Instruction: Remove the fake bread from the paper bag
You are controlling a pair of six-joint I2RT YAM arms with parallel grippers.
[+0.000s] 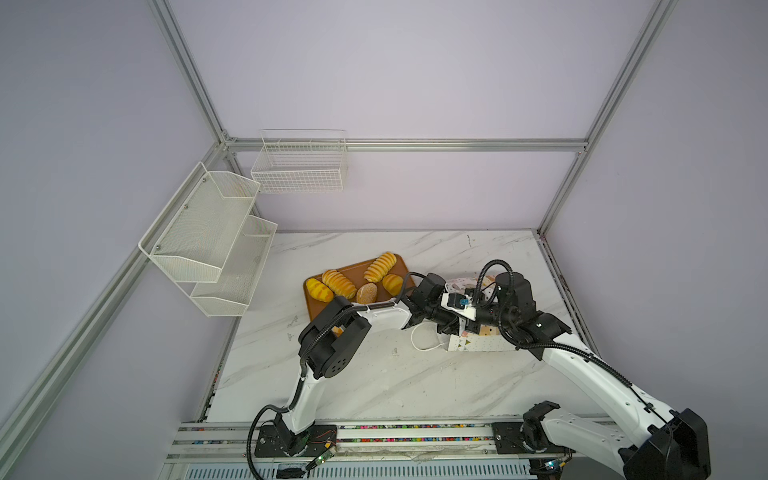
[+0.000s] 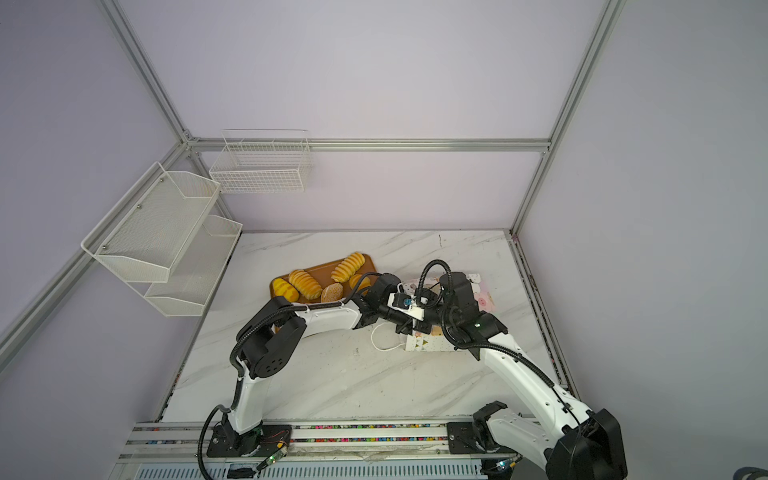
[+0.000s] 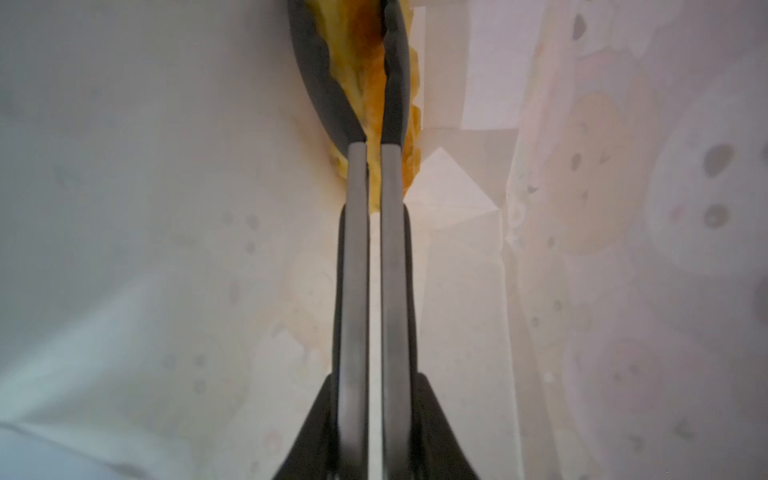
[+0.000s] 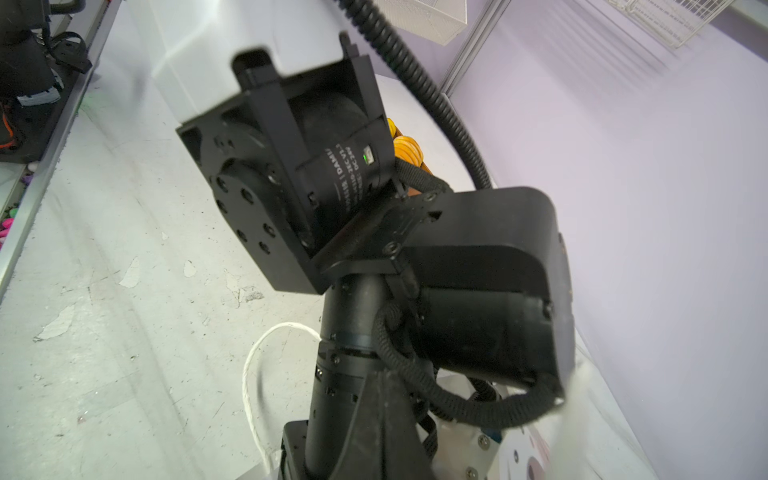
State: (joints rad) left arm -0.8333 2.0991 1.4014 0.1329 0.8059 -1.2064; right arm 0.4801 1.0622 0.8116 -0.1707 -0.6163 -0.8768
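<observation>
Golden fake bread (image 1: pixel 338 284): five on tray (image 1: pixel 314 306), one in left end effector (image 3: pixel 358 45).

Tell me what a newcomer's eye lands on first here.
A cluster of golden fake breads lies on the brown tray towards the back of the marble table. To the tray's right, the left arm and right arm meet over the paper bag. In the left wrist view, the left gripper is deep inside the bag's white interior, shut on a yellow pastry.
</observation>
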